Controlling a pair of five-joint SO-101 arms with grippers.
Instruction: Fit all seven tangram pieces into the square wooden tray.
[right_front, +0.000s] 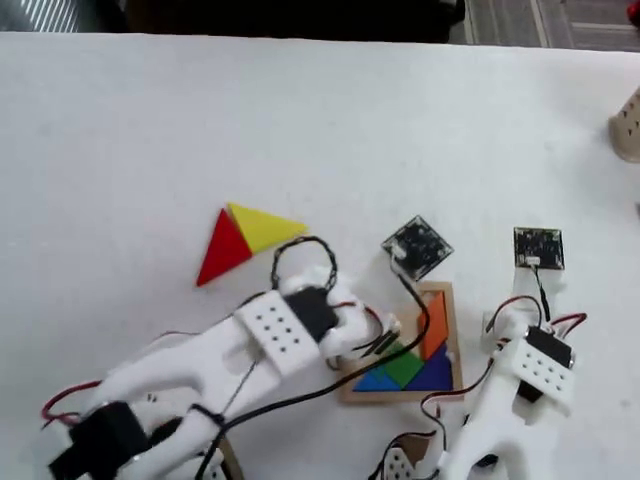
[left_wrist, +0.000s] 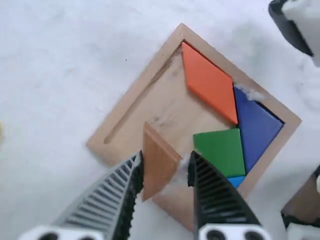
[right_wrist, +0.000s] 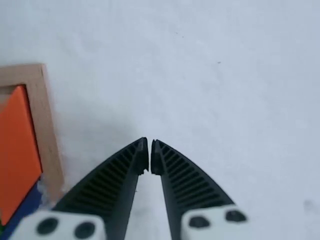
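The left jaws are clamped on a tan triangle (left_wrist: 157, 160), whose wide end reaches past their tips over the bare floor of the wooden tray (left_wrist: 137, 86), while its point sits back between them, over the near rim. The green square (left_wrist: 220, 150) lies just beside one jaw tip, with the blue triangle (left_wrist: 257, 127) and orange parallelogram (left_wrist: 210, 82) farther ahead. Let go like this, the triangle would likely perch on the rim rather than drop flat. Pushed forward, that jaw could nudge the green square and unseat its neighbours. Placed badly, it could crowd out the red triangle (right_front: 222, 248) and yellow triangle (right_front: 262, 225), which lie side by side on the worktop (right_front: 300, 120). The right jaws are closed on nothing, beside the tray.
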